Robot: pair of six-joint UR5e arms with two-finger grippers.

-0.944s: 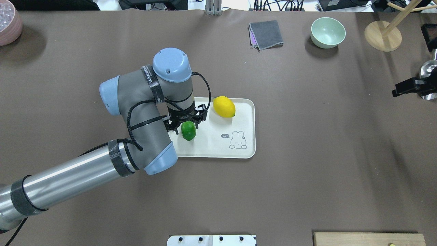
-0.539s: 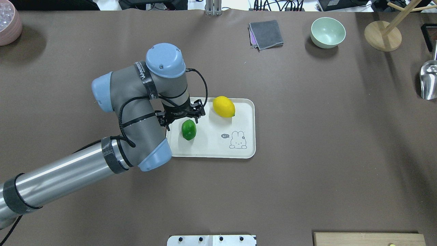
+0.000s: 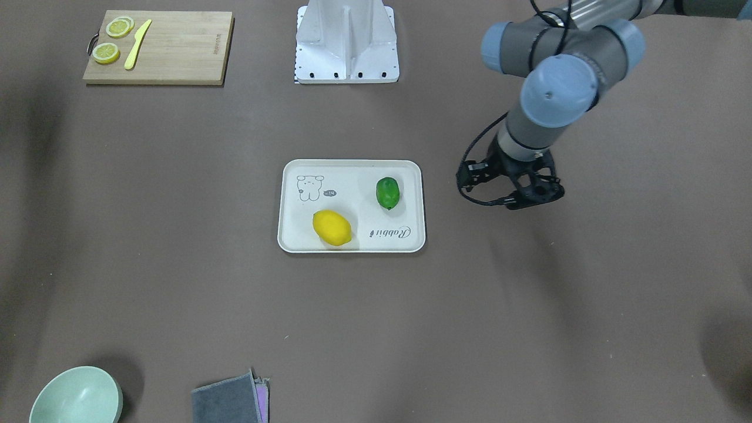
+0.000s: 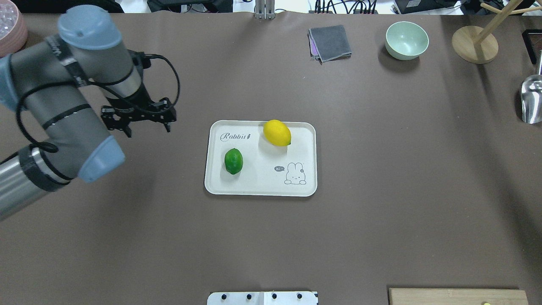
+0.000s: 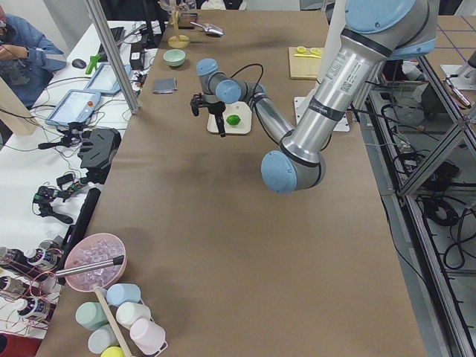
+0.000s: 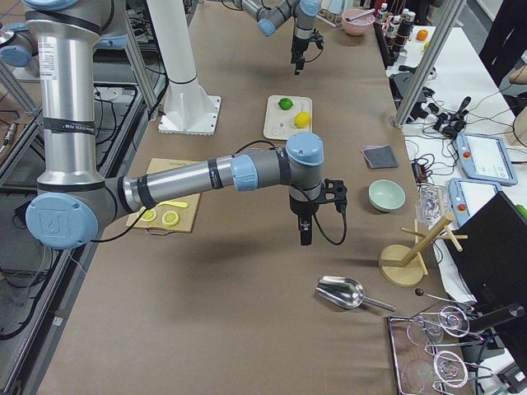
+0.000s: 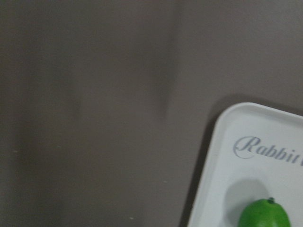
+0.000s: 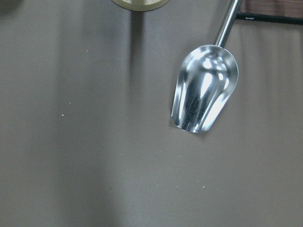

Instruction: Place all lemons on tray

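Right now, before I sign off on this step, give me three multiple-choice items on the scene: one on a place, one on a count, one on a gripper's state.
1. Where does the green lemon lie?
A. On the tray
B. On the wooden cutting board
C. In the bowl

2. How many whole lemons are on the tray?
A. One
B. Two
C. Three

3. What state is the left gripper in?
A. Shut on the green lemon
B. Shut on the tray's rim
C. Open and empty, off to the side of the tray

Answers:
1 A: the green lemon rests inside the tray's rim, near the "Rabbit" script.
2 B: the green lemon and the yellow lemon both sit on the tray.
3 C: its fingers stand apart with nothing between them, clear of the tray.
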